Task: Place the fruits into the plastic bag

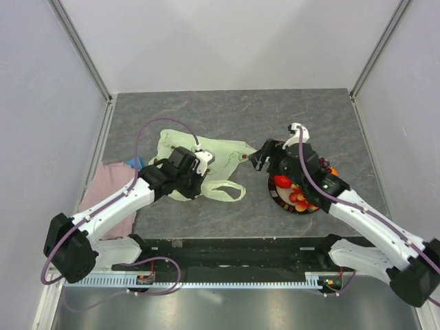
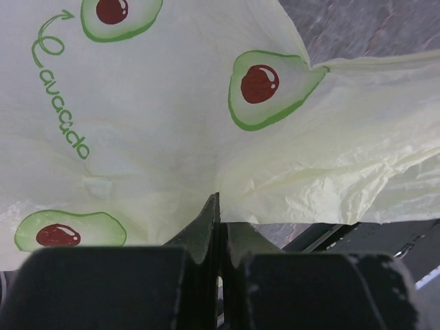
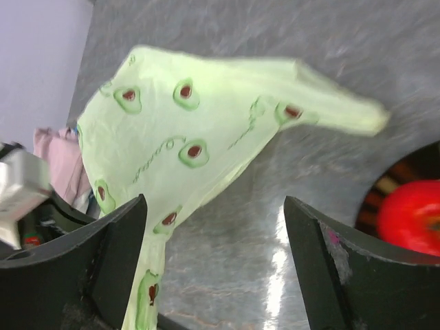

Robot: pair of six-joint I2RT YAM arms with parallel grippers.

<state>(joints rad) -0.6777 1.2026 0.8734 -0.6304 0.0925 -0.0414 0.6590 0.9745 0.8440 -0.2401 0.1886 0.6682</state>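
**A:** Overhead, the bag (image 1: 227, 148) lies crumpled flat on the table (image 1: 275, 113), around the middle. The left claw (image 2: 218, 218) is clenched on it. Its wrist view shows a fold of film nipped between the closed fingers.

**B:** And the right claw (image 3: 214, 206)?

**A:** Spread wide, gripping nothing. It hovers just off the bag's three o'clock corner, facing the bag, and the plate (image 1: 276, 197) is at its five o'clock.

**B:** So nothing's gone in?

**A:** Nothing that I can see. The apple (image 3: 409, 216) sits on the plate with small red fruits (image 1: 297, 199) beside it. A bit of orange (image 1: 332, 170) peeks out at the plate's two o'clock.

**B:** Which step, then?

**A:** I'd call it opening the bag. One side is held and the mouth isn't spread yet. Next, I reckon, the right claw needs to catch the opposite layer or a handle. It then has to pull that away from the left claw's hold, making a mouth to drop the apple through. It's thin film, so grabbing both layers at once would be easy.

**B:** What can't you make out?

**A:** The mouth itself. I can't tell where it opens, or whether the left claw has one layer or two. The right arm covers much of the plate, so I can't count what's on it. The apple is cut off at the edge of the right wrist view. A pink cloth (image 1: 103, 192) at the bag's eight o'clock lies partly under the left arm.
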